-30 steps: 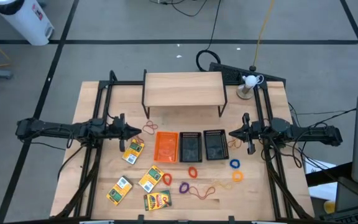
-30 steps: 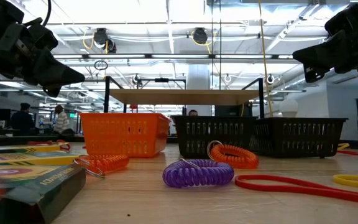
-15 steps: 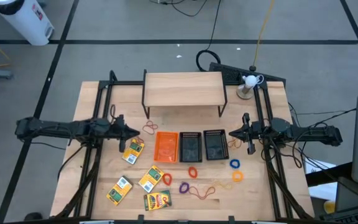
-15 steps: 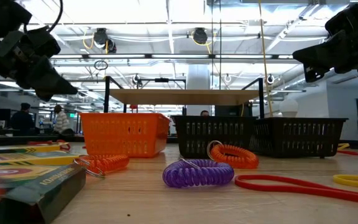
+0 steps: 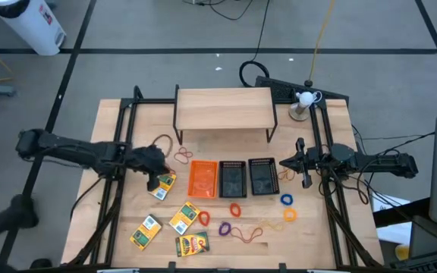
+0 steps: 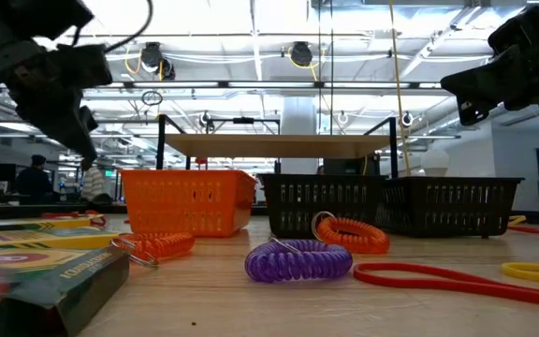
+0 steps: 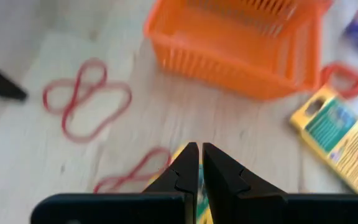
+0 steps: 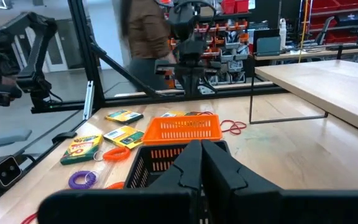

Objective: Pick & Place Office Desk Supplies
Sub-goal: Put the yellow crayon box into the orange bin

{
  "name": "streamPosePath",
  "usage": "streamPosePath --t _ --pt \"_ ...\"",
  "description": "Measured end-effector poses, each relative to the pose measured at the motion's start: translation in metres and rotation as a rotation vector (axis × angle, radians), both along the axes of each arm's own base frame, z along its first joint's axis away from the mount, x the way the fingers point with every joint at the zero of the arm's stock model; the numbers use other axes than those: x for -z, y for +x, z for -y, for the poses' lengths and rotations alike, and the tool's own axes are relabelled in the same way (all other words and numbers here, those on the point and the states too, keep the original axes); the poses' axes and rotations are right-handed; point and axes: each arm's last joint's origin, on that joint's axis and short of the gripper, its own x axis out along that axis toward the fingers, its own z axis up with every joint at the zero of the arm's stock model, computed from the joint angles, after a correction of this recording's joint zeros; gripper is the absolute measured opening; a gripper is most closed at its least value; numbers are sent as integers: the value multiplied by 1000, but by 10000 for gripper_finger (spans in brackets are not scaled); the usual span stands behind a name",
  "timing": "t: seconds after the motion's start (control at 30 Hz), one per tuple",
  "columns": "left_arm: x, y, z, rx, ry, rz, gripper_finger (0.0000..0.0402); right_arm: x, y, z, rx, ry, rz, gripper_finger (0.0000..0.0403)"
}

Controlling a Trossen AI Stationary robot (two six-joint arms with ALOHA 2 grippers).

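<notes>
A crayon box (image 5: 162, 183) lies flat on the desk (image 5: 112, 129) just left of the orange tray (image 5: 203, 178), and the left claw (image 5: 156, 173) hangs right over it, its two dark fingers (image 7: 185, 168) pinched together on nothing. In the left wrist view the yellow edge of that box shows just beyond the fingertips, with red rubber-band loops (image 7: 86, 99) on the wood beside it and the orange tray beyond.

Right of the orange tray stand two black mesh trays (image 5: 233, 178) (image 5: 262, 176), the three in a row at mid desk. Three more crayon boxes (image 5: 146, 231) (image 5: 183, 218) (image 5: 193, 243) lie at the near left. Near the trays on the near side lie an orange coil (image 5: 236, 209), a purple coil (image 5: 224, 227), a red loop (image 5: 241, 234), a blue coil (image 5: 286, 200) and a yellow-orange loop (image 5: 289, 215).

The right claw (image 5: 284, 163) waits above the desk just right of the right-hand black tray, clenched and empty.

A wooden shelf riser (image 5: 224, 111) stands at the far side of the desk. A person (image 8: 145, 37) shows in the room beyond.
</notes>
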Motion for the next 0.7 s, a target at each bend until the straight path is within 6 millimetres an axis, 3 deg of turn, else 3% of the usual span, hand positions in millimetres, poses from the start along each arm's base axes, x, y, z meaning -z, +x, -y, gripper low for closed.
streamPosePath --t 0.17,0.4,0.57,0.7 --pt "-3 17 3 19 5 -186 21 0 0 0 0 -3 -1 0" --pt "-12 40 0 38 -35 -278 22 0 0 0 3 -11 -2 0" --pt "-11 45 -6 -1 -119 -350 26 0 0 0 4 -11 -3 0" --pt "-6 44 -10 -34 -172 -415 57 0 0 0 4 -11 -3 0"
